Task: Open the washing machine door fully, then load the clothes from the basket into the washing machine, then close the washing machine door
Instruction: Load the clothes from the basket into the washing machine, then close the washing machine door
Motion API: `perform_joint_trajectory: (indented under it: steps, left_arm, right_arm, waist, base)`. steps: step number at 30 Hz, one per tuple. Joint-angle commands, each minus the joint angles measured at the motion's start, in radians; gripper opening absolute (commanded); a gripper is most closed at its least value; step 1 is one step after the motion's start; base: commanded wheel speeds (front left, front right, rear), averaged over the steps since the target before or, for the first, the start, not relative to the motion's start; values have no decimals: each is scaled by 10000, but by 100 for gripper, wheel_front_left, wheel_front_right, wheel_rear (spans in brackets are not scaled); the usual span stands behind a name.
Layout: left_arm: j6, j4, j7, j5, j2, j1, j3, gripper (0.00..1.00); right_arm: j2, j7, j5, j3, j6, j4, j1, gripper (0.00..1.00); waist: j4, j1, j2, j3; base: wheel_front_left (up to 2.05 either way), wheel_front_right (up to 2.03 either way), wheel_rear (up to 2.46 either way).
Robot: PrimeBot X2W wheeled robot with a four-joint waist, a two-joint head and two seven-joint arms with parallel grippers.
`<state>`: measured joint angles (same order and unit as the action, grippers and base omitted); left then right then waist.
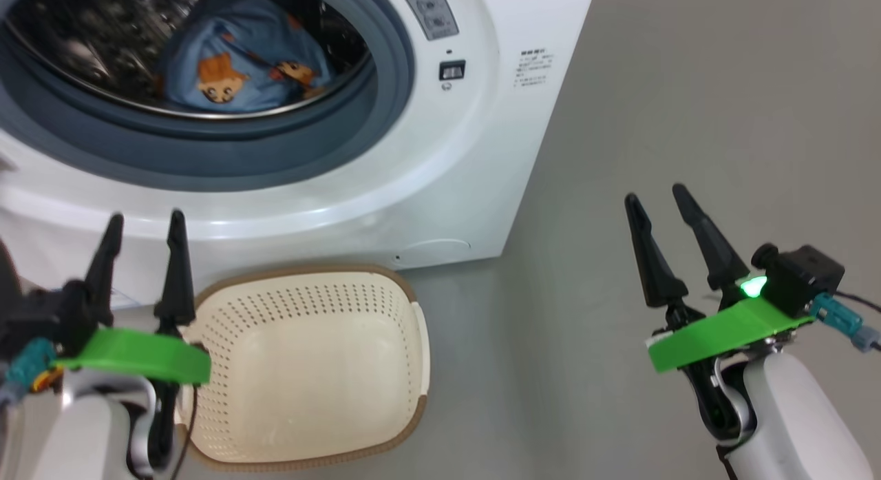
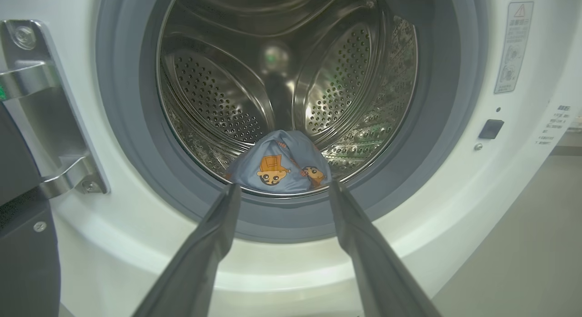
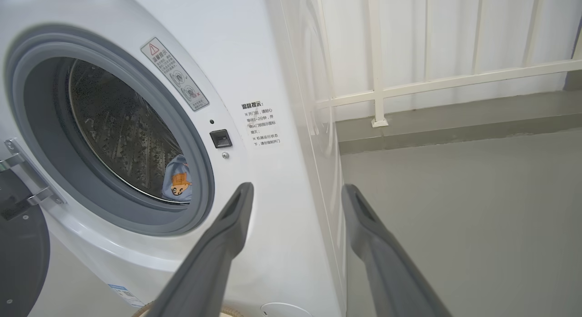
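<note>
Head view had the left hand (image 1: 147, 216) at the lower left. Its two dark fingers were spread apart, held nothing and pointed up at the white front of the washing machine (image 1: 447, 191). Further left of that hand, in the left wrist view, the washing machine door (image 2: 22, 262) stood swung open, a dark slab hung on a steel hinge (image 2: 50, 112) at the machine's edge.

Just right of the left hand the basket (image 1: 310, 308) sat on the floor (image 1: 654, 87) against the foot of the machine, its perforated cream walls and bottom in plain sight. Its left rim ran behind the hand's green bracket (image 1: 138, 352), and whether the two touched could not be told.

Ahead of the left hand, past the grey-blue rubber ring (image 1: 206, 156), the clothes (image 1: 241, 60) lay at the bottom front of the steel drum (image 2: 218, 103), blue cloth with orange cartoon prints. In the left wrist view they showed between the two fingertips, well beyond them. A small dark latch socket (image 1: 452, 70) sat right of the ring.

The right hand (image 1: 654, 193) was at the lower right, well apart from the machine's corner and over bare grey floor, fingers parted with nothing between them. In the right wrist view the machine stood ahead and left of this hand, with a white railing (image 3: 377, 57) ahead of it.
</note>
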<state>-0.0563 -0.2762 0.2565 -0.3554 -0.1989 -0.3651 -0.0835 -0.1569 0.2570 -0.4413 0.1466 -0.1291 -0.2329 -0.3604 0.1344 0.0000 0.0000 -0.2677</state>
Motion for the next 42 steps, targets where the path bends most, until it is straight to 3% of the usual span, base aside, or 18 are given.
perform_joint_trajectory:
  steps: [1,20,42]
  left_arm:
    - [118,446,53,-138,-212,256,413,100]
    - [449,1877,53,-259,143,2701,518,100]
    - [245,1945,53,-331,182,2735,542,100]
  right_arm:
    - [-76,48,-60,210,-16,178,295,100]
    - [-461,48,-219,349,-16,1,947,100]
    - [-471,48,-223,312,-16,-6,875,100]
  waist:
    - [-214,0,0,349]
    - [-681,0,0,1478]
    - [-697,0,0,1425]
  base:
    - [0,0,0]
    - [0,0,0]
    - [0,0,0]
